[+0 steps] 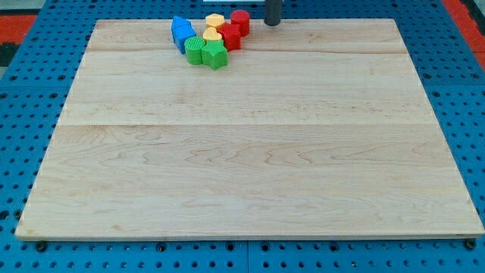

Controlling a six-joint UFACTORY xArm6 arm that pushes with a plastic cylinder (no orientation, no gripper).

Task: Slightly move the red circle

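Note:
The red circle (240,22), a short red cylinder, stands near the view's top edge of the wooden board (250,152), at the right end of a tight cluster of blocks. My tip (272,23) is at the view's top, a short way to the right of the red circle and apart from it. Only the lower part of the rod shows. A second red block (230,36) sits just below and left of the circle and touches it.
The cluster also holds a yellow block (215,20), a second yellow block (213,35), a blue block (182,31), a green round block (195,50) and a green block (215,54). A blue pegboard (30,76) surrounds the board.

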